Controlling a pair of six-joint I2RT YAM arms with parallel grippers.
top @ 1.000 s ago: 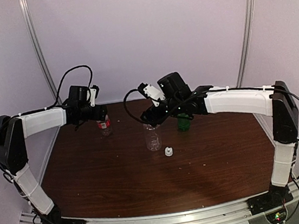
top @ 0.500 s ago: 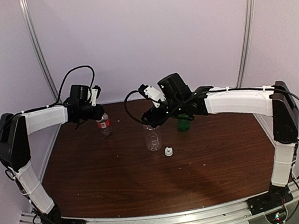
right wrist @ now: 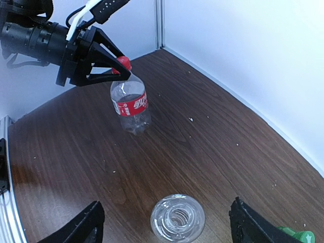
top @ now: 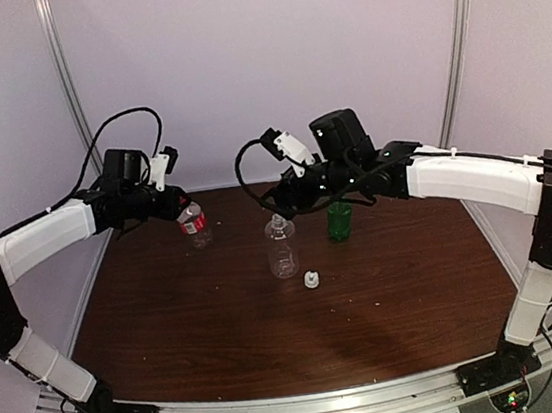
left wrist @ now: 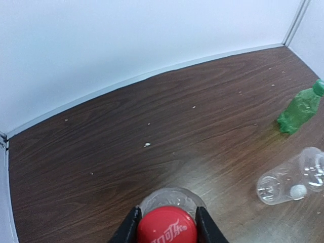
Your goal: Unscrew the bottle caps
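Note:
My left gripper (left wrist: 166, 230) is shut on the red bottle cap (left wrist: 166, 226), one finger on each side of it. Its clear bottle with the red label (top: 195, 225) hangs tilted under the left gripper (top: 181, 204) at the back left, as the right wrist view shows (right wrist: 131, 104). The unlabelled clear bottle (top: 280, 248) stands upright at mid-table with an open mouth (right wrist: 178, 217). A white cap (top: 311, 281) lies beside it. My right gripper (right wrist: 167, 223) is open, above this bottle and apart from it. The green bottle (top: 338, 221) stands upright with its green cap (left wrist: 319, 87) on.
The brown wooden table (top: 221, 334) is walled by white panels on the back and both sides. Aluminium posts (top: 67, 81) rise at the back corners. Cables loop above both wrists.
My left gripper has shut on the red cap, and the arm has drawn back to the left, tilting the red-label bottle. My right gripper has risen off the clear bottle and opened wider.

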